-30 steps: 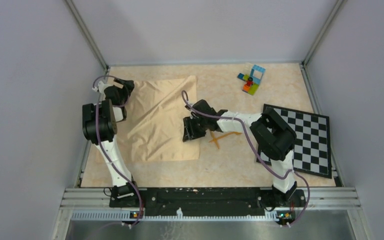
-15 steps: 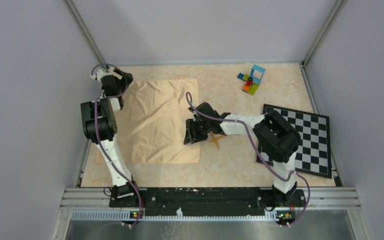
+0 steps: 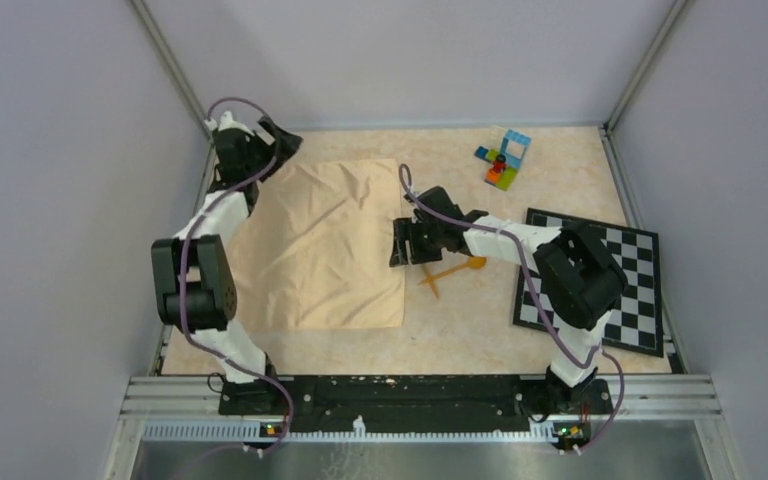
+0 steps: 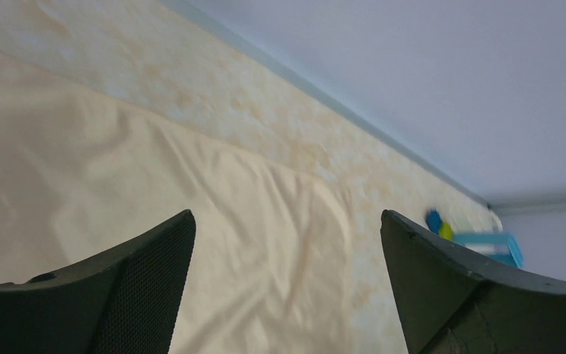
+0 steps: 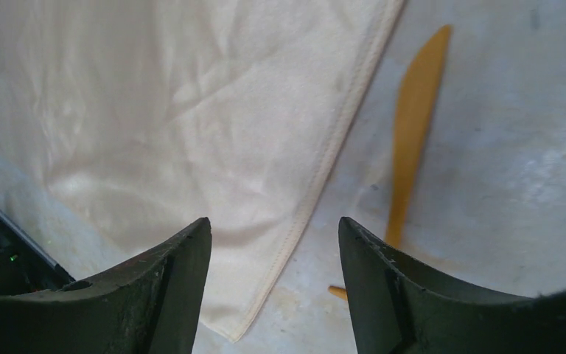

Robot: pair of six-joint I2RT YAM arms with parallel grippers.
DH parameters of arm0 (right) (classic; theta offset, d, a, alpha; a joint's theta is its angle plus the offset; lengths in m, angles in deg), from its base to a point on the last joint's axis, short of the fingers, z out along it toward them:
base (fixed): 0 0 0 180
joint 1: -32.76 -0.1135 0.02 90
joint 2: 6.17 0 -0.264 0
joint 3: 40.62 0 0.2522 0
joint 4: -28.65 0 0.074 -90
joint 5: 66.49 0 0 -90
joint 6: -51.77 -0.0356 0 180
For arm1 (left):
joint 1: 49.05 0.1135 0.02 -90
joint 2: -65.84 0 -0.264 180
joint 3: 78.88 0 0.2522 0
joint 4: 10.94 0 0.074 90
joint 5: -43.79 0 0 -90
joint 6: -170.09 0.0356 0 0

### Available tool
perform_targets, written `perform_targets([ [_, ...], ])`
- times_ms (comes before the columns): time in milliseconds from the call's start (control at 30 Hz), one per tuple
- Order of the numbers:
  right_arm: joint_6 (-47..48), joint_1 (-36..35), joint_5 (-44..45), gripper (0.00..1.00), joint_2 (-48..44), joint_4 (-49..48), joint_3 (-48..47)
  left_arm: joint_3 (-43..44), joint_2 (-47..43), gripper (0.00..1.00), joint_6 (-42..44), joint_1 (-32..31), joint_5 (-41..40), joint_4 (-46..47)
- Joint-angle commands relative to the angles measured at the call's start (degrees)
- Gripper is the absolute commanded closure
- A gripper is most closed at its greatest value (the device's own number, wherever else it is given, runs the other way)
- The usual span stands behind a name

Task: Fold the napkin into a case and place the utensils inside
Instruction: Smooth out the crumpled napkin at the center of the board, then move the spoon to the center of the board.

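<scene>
The peach-tan napkin [image 3: 315, 250] lies spread open and nearly flat on the left half of the table, not folded into a case. The orange spoon [image 3: 463, 266] and knife [image 3: 430, 285] lie crossed on the bare table just right of the napkin's right edge. My left gripper [image 3: 278, 142] is open and empty over the napkin's far left corner; its wrist view shows the cloth [image 4: 191, 221] below the open gripper [image 4: 287, 243]. My right gripper [image 3: 398, 245] is open and empty above the napkin's right hem [image 5: 324, 169], with the knife [image 5: 416, 125] just beside it.
A black-and-white checkered board [image 3: 610, 280] lies at the right edge. A cluster of multicoloured toy bricks [image 3: 503, 158] sits at the far right back, also seen in the left wrist view [image 4: 490, 247]. Walls close the table on three sides.
My left gripper rose higher at the far left corner, and the napkin lies about as before. My right gripper moved right and farther back along the napkin's right edge.
</scene>
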Motion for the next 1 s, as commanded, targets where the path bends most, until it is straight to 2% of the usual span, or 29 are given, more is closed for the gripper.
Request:
perform_targets([
  [0, 1.37, 2.2, 0.56, 0.37, 1.46, -2.45, -2.01, -9.7, -13.06, 0.01, 2.03, -8.39, 2.88, -10.88],
  [167, -0.23, 3.46, 3.08, 0.38, 3.26, -4.47, -0.54, -25.85, -26.97, 0.01, 1.83, -16.62, 3.11, -10.88],
  [367, -4.14, 6.52, 11.82, 0.39, 0.19, -4.87, 5.81, -36.82, -38.88, 0.01, 2.82, -22.02, 4.44, -16.24],
  [533, -2.69, 8.17, 13.63, 0.39, -3.66, -4.86, 8.27, -44.06, -43.5, 0.01, 1.59, -25.34, 4.69, -16.72],
  [633, -0.17, 8.22, 16.18, 0.39, -4.29, -2.42, 6.53, -48.0, -42.82, 0.02, -2.45, -29.1, 4.79, -11.61],
  [700, 2.05, 8.0, 14.93, 0.4, -5.05, -1.82, 5.66, -49.24, -41.47, 0.02, -4.93, -32.6, 4.03, -9.0],
  [767, 2.29, 7.47, 9.88, 0.4, -6.22, -2.09, 5.55, -49.3, -40.05, 0.02, -6.32, -36.12, 2.46, -8.36],
  [967, -4.02, 4.53, -4.16, 0.43, -7.05, -8.19, 10.82, -50.36, -38.04, 0.01, -11.3, -44.72, -5.34, -9.23],
])
